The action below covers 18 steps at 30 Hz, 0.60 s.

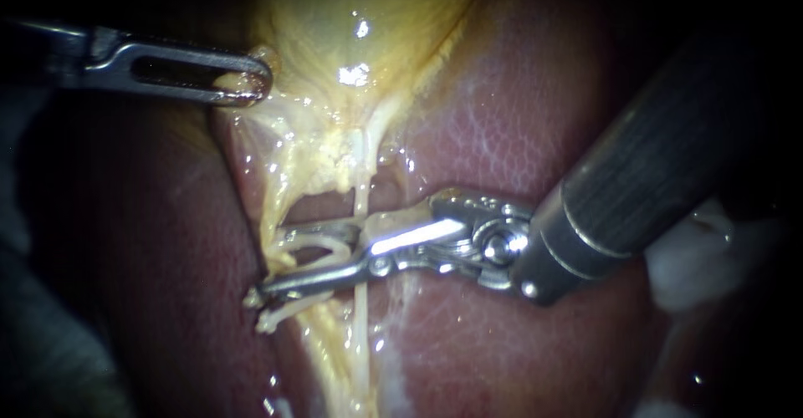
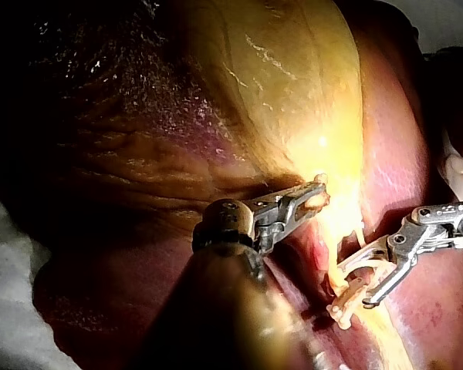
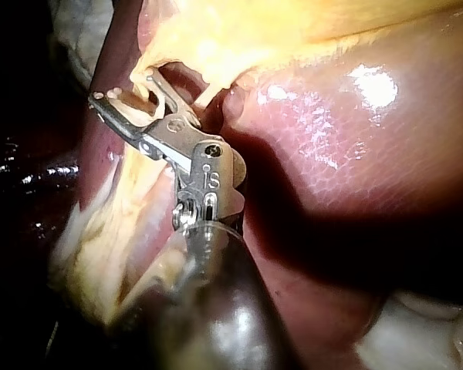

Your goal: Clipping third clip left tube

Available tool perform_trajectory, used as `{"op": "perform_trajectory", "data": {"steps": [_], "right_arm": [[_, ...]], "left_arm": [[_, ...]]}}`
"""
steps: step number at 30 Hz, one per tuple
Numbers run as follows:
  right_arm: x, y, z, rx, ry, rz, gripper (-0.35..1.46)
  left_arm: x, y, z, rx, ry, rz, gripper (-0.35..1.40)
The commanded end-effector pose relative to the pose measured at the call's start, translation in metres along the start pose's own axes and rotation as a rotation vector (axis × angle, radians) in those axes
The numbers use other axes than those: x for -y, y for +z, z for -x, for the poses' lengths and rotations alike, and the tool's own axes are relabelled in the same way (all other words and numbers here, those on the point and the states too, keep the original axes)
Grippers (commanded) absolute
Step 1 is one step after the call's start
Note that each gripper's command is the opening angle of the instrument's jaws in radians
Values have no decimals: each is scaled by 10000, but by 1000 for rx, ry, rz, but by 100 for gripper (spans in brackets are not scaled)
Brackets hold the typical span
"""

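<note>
Here, the left instrument's slotted metal end effector [image 1: 251, 84] is pinched on the edge of the glistening yellow gallbladder [image 1: 360, 33], beside the mottled red-brown liver [image 1: 519, 134]. The right instrument's hinged steel end effector [image 1: 272, 263] stands partly spread, with its two jaws pressing a white plastic clip [image 1: 314, 238] from both sides. The pale yellowish left tube [image 1: 272, 209] runs down from the gallbladder into the clip's open arms.
</note>
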Motion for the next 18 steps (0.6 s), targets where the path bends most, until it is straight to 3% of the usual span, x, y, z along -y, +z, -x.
{"op": "perform_trajectory", "data": {"steps": [1,8,18], "right_arm": [[0,-1,0,0,0,-1,49],[7,-14,-2,-2,2,0,49],[23,-59,-19,-12,-5,5,50]], "left_arm": [[0,0,0,0,0,0,-35],[0,0,0,0,0,0,-35],[0,0,0,0,0,0,-35]]}}
